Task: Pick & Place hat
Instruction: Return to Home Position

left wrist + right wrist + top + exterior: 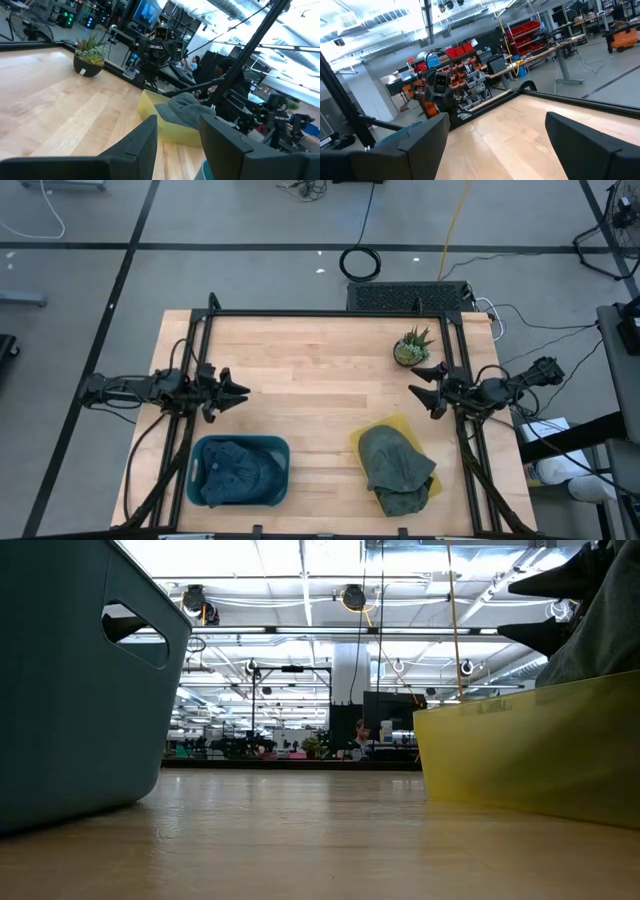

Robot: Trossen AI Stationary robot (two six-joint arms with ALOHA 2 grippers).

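A grey-green hat (396, 467) lies heaped on a yellow tray (402, 423) near the table's right near corner, its cloth spilling over the tray's near rim; the same hat (187, 110) appears in the left wrist view. A second, blue-grey hat (235, 473) lies inside a teal bin (281, 444) at the left near edge. My left gripper (240, 391) hovers partly closed above the table, beyond the bin. My right gripper (419, 381) hovers open beyond the yellow tray. Neither touches anything.
A small potted succulent (412, 347) stands on the table's far right part, close to my right gripper. A black frame (330, 313) runs along the table's far edge and sides. Bare wood lies between the two arms in the middle.
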